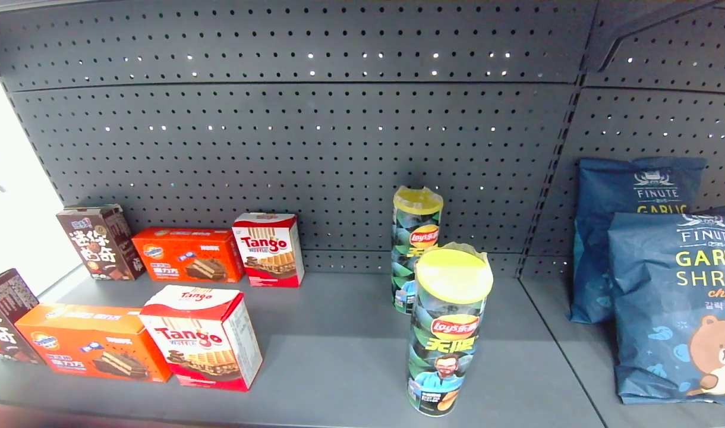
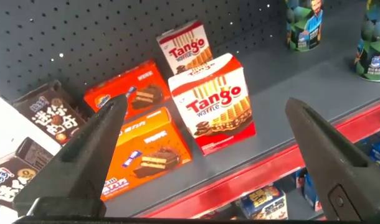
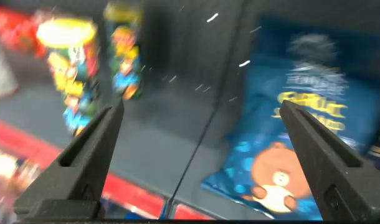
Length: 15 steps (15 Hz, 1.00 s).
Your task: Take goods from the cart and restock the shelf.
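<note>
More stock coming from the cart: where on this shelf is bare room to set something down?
Widest bare patch of shelf: between the front wafer box and the front can, running back to the pegboard between the rear wafer box and rear can. A narrower strip separates the cans from the blue chip bags. Left end is crowded with boxes, two rows deep.

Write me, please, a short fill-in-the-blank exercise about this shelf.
1. The front chip can has a ___ lid.
2. The shrimp chip bags are ___.
3. The left tool is ___ and holds nothing.
4. The box left of the front wafer box is ___.
Missing words: yellow; blue; open; orange.
</note>
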{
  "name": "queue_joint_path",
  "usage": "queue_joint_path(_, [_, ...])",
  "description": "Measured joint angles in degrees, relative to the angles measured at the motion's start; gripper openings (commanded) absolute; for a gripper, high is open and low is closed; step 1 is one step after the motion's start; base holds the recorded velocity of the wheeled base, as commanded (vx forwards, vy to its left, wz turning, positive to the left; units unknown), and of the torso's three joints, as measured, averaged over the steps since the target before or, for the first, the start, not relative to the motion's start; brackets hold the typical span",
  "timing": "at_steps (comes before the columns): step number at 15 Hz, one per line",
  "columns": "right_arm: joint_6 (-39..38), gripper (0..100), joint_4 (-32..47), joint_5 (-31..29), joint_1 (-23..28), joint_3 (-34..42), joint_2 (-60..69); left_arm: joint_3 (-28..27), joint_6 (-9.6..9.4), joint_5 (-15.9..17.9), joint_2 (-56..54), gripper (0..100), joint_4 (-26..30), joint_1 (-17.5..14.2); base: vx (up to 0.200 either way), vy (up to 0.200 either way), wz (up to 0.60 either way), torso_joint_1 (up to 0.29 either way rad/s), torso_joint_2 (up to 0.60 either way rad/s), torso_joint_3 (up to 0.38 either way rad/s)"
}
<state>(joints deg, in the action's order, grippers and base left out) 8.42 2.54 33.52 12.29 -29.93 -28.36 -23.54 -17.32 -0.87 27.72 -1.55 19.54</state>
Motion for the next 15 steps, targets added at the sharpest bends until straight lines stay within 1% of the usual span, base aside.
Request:
queue_joint_path(3, [3.6, 100, 0.0, -1.9, -7.2, 2.4, -5.6, -0.1, 0.02, 0.0, 0.1, 100, -0.2, 0.0, 0.000, 0.000, 0.00, 0.000, 0.00, 0.000])
queue_joint_path(6, [5.0, 100, -0.4, -7.8, -18.0, 4.3, -10.9, -0.2, 0.02, 0.0, 1.2, 100, -0.4, 0.1, 0.000, 0.000, 0.00, 0.000, 0.00, 0.000])
queue_joint_path(7, [4.8, 100, -1.8, -9.6, -21.6, 4.7, -13.4, -0.2, 0.00, 0.0, 1.4, 100, -0.4, 0.1, 0.000, 0.000, 0.00, 0.000, 0.00, 0.000])
queue_joint_path(9, [3.1, 100, -6.3, -12.5, -26.9, 5.0, -18.8, -0.3, 0.24, -0.1, 1.5, 100, -0.4, 0.1, 0.000, 0.000, 0.00, 0.000, 0.00, 0.000])
queue_joint_path(12, [1.2, 100, -10.8, -14.4, -31.2, 4.7, -26.9, -0.3, 0.33, -0.2, 1.6, 100, -0.4, 0.1, 0.000, 0.000, 0.00, 0.000, 0.00, 0.000])
queue_joint_path(15, [1.1, 100, -11.0, -15.8, -34.2, 2.5, -33.1, 0.1, 0.35, -0.2, 1.7, 100, -0.4, 0.0, 0.000, 0.000, 0.00, 0.000, 0.00, 0.000])
